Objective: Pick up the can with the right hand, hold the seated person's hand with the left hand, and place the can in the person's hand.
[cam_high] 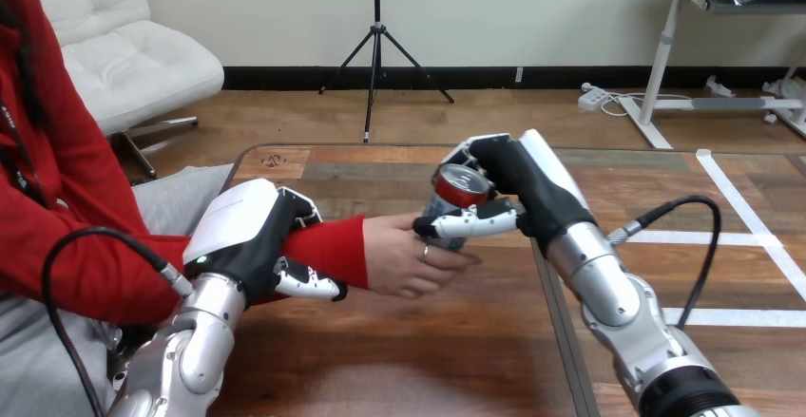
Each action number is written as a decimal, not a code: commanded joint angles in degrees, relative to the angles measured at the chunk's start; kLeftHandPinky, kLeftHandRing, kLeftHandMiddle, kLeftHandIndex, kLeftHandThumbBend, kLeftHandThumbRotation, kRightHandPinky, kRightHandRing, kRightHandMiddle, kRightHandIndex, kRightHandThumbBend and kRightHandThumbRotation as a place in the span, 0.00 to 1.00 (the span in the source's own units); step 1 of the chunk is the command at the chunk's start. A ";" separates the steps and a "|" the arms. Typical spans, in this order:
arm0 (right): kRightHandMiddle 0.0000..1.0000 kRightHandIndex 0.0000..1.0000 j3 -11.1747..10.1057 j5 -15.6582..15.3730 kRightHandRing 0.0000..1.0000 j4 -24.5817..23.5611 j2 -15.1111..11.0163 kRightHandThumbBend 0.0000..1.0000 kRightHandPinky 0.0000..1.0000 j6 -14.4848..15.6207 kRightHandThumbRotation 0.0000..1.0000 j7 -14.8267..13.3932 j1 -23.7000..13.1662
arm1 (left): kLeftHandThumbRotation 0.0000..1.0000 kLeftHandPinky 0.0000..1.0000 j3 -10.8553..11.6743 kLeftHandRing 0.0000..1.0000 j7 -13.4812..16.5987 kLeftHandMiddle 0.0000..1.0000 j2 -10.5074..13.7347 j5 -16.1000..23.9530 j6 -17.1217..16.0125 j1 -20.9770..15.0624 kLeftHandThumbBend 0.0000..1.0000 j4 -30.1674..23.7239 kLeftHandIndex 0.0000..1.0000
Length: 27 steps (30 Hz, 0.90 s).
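Note:
A can (456, 192) with a red band and a silver top is tilted in my right hand (513, 189), whose thumb and fingers curl round it above the table's middle. The can's lower end is gripped from the side by the person's hand (409, 257), which is held thumb up over the table, its fingers touching the can. My left hand (249, 235) sits on the person's red-sleeved forearm (328, 251) at the left, fingers and thumb curled round it just behind the wrist.
The wooden table (399, 360) stretches in front of me, its right edge (561, 341) running under my right forearm. The person sits at the left side, with their arm reaching in across the table.

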 commanded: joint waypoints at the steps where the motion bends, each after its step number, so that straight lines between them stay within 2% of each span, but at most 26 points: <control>1: 0.42 0.44 0.53 0.29 0.36 -8.60 2.04 0.77 0.34 -0.84 0.00 -0.12 -12.43 | 0.00 0.24 -1.95 0.30 1.74 0.36 -4.22 -2.04 -5.08 -15.92 0.68 -4.58 0.35; 15: 0.42 0.43 1.73 -0.33 0.36 -8.66 2.67 0.78 0.33 -1.82 0.00 -0.05 -12.78 | 0.00 0.24 -1.40 0.30 2.00 0.35 -4.69 -2.51 -5.11 -15.90 0.65 -5.25 0.35; 21: 0.42 0.43 2.19 -0.48 0.37 -8.51 3.05 0.76 0.34 -0.54 0.00 0.72 -12.09 | 0.00 0.24 -0.88 0.30 1.82 0.36 -4.51 -2.62 -4.55 -15.64 0.64 -6.83 0.35; 27: 0.42 0.43 2.51 -0.71 0.38 -7.35 3.32 0.76 0.35 -1.09 0.00 0.56 -11.60 | 0.00 0.23 -0.34 0.30 2.17 0.36 -4.38 -2.78 -4.46 -15.46 0.65 -7.81 0.35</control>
